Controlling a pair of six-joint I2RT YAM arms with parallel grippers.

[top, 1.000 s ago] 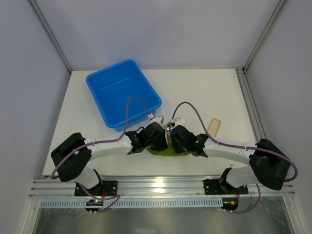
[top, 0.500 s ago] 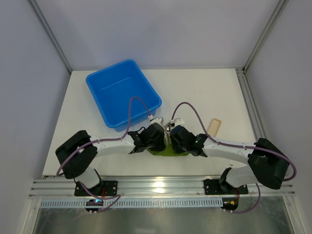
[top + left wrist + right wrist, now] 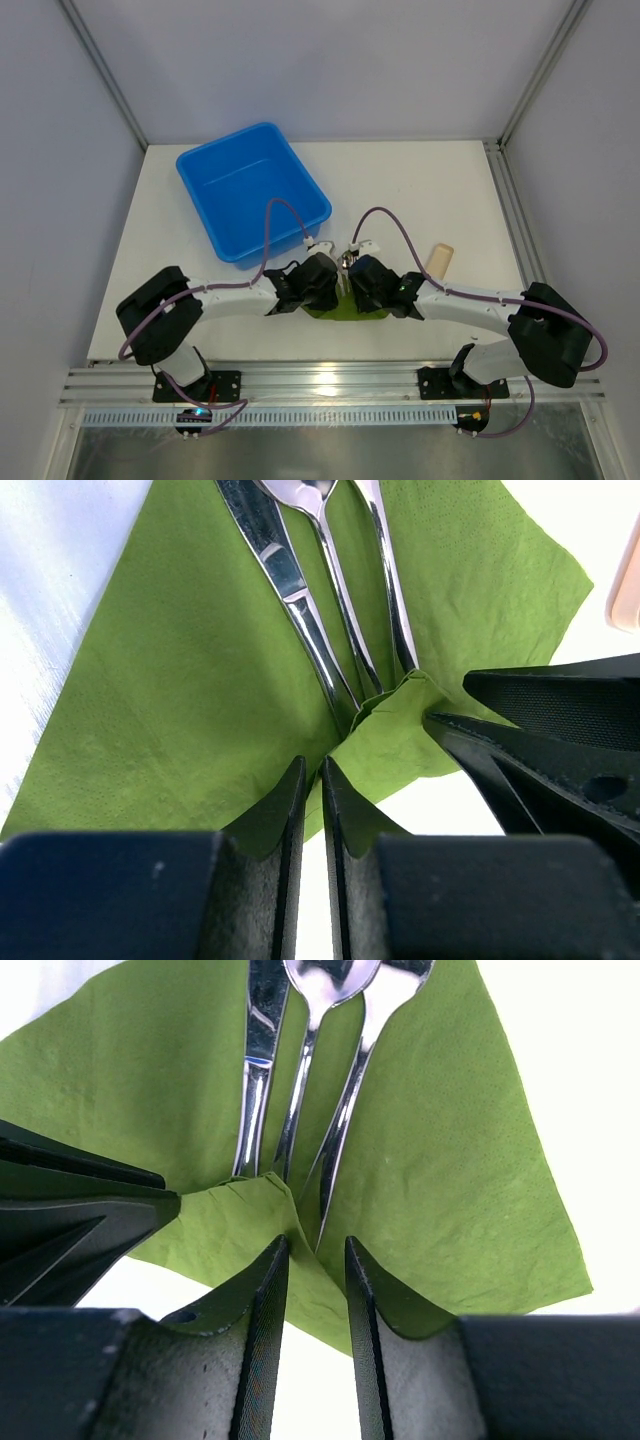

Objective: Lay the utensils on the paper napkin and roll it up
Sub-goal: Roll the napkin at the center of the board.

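Left gripper [image 3: 311, 770]: jaws nearly closed, pinching the near edge of the green paper napkin [image 3: 170, 680] between their tips. Right gripper [image 3: 312, 1245]: jaws stand a little apart, with napkin edge in the gap and no visible clamp on it. The two grippers are close together at the middle of the napkin's near edge.

That part of the edge is lifted and folded up over the handle ends of the utensils [image 3: 335, 590]. The rest of the sheet lies flat on the white table [image 3: 420, 190].

The utensils lie on the napkin side by side, close together, with handles toward the arms and heads away. The knife [image 3: 285, 580] is on the left and the spoon [image 3: 330, 980] in the middle. The third piece [image 3: 350, 1090] is on the right, its head cut off by the frame.

A beige cylinder [image 3: 441, 258] lies on the table near the napkin, right of the right gripper. A blue plastic bin [image 3: 252, 190] sits farther back on the left.
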